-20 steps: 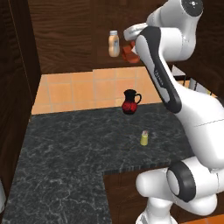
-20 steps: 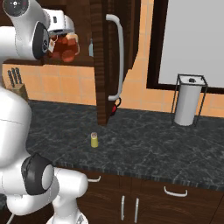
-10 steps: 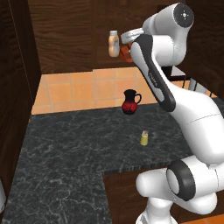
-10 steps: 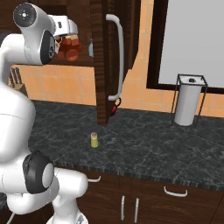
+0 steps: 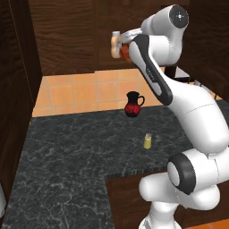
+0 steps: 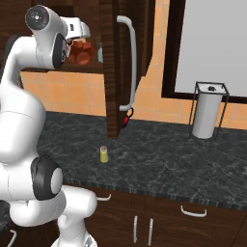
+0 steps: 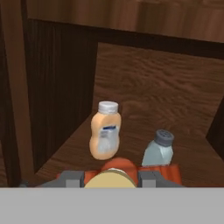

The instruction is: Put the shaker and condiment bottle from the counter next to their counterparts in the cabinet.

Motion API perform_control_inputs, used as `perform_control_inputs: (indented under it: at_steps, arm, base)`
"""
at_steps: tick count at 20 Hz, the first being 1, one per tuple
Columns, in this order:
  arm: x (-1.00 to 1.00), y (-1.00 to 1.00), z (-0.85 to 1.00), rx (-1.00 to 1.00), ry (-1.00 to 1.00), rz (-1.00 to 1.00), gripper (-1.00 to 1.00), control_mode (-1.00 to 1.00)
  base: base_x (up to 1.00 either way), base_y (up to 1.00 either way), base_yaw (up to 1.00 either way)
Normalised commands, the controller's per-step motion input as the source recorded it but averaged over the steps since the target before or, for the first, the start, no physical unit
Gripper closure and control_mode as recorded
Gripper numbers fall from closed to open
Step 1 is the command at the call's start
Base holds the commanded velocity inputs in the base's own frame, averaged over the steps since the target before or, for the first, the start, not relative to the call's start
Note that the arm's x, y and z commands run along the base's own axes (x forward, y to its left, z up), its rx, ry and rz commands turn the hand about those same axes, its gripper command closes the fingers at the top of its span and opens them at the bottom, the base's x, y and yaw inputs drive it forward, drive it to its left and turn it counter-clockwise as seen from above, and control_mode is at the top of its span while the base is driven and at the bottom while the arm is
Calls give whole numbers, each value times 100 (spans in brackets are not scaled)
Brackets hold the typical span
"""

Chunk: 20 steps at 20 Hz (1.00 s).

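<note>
Arm has swung further in toward the cabinet (image 7: 157, 83) since a second ago, carrying the bottle (image 6: 81, 51) up to the shelf opening; base views haven't shifted. Gripper (image 7: 110, 178) is clamped on the bottle, its tan cap sitting right between the fingertips (image 7: 70, 178) in the hand view. Bottle is in the air at shelf height, not yet set down, just short of the peach bottle (image 7: 105, 133) and blue-grey shaker (image 7: 158, 148). Risk: going straight in, the wide bottle looks likely to knock the peach bottle over, since it's lined up on it; the open cabinet door (image 6: 112, 72) close beside the arm is another thing to clip. Yellow shaker (image 5: 147, 141) waits on the counter (image 5: 67, 152), near the dark jug (image 5: 133, 103).
</note>
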Motion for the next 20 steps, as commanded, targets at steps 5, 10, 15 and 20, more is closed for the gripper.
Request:
perform_control_inputs:
  at_steps: [5,10,15,20]
  arm:
    - [14,8,-6,0,0,0,100,-100]
    - [23,13,-22,0,0,0,100,-100]
    - [25,6,-24,0,0,0,100,-100]
    - [22,4,-25,0,0,0,100,-100]
  base:
    - [0,0,0]
    - [0,0,0]
    - [0,0,0]
    - [0,0,0]
